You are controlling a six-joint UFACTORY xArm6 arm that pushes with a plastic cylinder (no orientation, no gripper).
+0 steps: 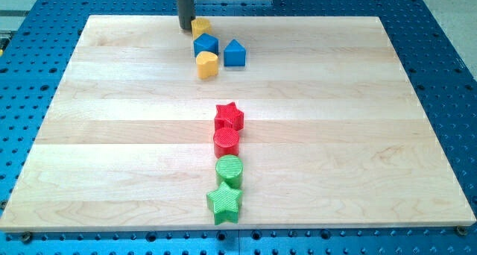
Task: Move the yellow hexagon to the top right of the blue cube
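Note:
The yellow hexagon (200, 26) lies near the view's top edge of the wooden board, just above the blue cube (206, 45) and touching or nearly touching it. My tip (184, 28) stands right at the hexagon's left side. A yellow heart-shaped block (207, 63) sits just below the blue cube. A second blue block with a peaked top (235, 53) sits to the right of the cube.
A red star (229, 116), a red cylinder (226, 142), a green cylinder (229, 169) and a green star (224, 201) form a column toward the view's bottom. The wooden board (112, 136) lies on a blue perforated table.

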